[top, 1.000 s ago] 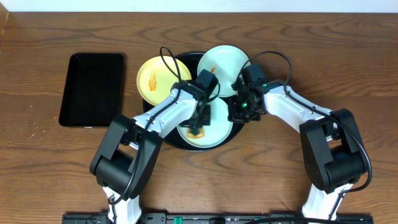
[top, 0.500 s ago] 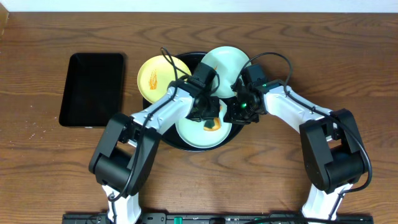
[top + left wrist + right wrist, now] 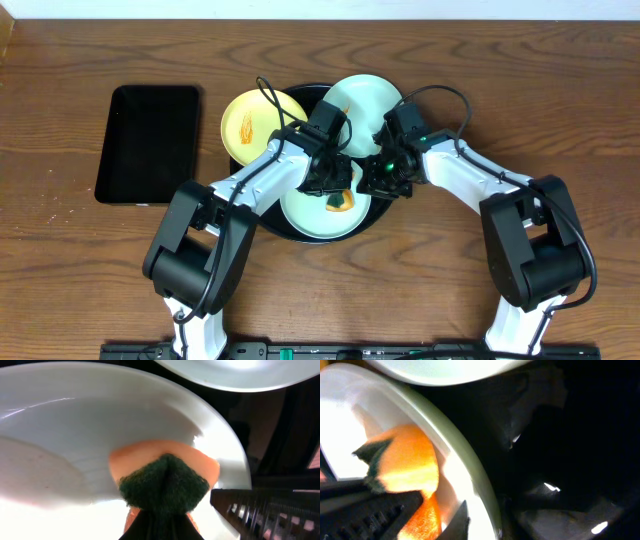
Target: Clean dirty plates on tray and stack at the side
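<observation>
The round black tray point(image 3: 262, 222) holds three plates. A pale yellow plate point(image 3: 250, 122) with orange smears leans on its left rim, and a mint plate point(image 3: 362, 98) on its back right rim. A second mint plate point(image 3: 312, 218) lies in the front. My left gripper point(image 3: 337, 188) is shut on a green and orange sponge point(image 3: 165, 482) and presses it on the right side of this plate point(image 3: 75, 435). My right gripper point(image 3: 383, 182) is shut on the plate's right rim point(image 3: 472, 477), with one finger inside the rim. The sponge point(image 3: 405, 467) shows close beside it.
A smaller black rectangular tray point(image 3: 148, 143) lies on the wooden table to the left of the round tray. The back mint plate point(image 3: 240, 372) overhangs the front plate. The two arms meet closely over the front plate.
My left gripper has dragged the sponge from the lower middle of the front plate to its right side, close to the right gripper. The right gripper has stayed on the rim.
</observation>
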Controlling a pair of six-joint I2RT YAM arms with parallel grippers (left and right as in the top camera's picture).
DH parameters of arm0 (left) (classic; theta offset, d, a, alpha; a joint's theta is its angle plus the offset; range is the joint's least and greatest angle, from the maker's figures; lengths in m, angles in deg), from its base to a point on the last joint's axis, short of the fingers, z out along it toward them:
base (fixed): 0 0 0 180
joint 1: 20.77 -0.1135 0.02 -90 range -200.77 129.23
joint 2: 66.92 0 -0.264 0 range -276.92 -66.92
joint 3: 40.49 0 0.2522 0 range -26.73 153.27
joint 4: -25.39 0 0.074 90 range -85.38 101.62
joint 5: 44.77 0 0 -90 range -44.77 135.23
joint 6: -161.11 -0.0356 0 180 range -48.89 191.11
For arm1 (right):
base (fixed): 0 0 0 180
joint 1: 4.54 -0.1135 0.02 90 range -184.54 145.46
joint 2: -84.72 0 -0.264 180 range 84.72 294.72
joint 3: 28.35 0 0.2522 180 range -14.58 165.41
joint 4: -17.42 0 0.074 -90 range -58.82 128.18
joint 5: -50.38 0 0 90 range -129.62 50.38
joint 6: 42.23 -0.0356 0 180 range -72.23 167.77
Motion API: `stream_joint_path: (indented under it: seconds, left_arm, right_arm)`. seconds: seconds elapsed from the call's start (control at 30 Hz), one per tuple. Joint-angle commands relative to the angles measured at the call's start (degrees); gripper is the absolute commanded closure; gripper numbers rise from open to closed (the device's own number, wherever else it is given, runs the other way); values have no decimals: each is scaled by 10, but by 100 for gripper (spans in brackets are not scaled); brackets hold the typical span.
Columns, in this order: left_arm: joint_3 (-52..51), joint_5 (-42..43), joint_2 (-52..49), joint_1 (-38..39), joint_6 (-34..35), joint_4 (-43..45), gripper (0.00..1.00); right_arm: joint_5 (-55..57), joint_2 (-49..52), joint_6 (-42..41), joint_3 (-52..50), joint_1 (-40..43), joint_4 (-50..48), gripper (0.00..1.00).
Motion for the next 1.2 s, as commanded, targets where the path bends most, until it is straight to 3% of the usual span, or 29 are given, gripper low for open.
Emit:
stream_joint_path:
  seconds: [0.0,0.27,0.6,0.87,1.17]
  left_arm:
    - [-4,7,-10,0,2,-4,93]
    - [-4,12,-10,0,1,-4,93]
    - [-1,72,10,0,1,-4,93]
    - [0,70,130,-14,1,-5,93]
    - [0,70,280,-121,14,-24,92]
  right_arm:
    - [-4,15,-20,-10,-10,-3,99]
    - [-105,18,50,-10,-5,-50,99]
    - [-125,15,89,-10,0,-50,99]
    - [-121,-20,111,-9,16,-49,99]
    - [-49,-94,134,-9,34,-50,99]
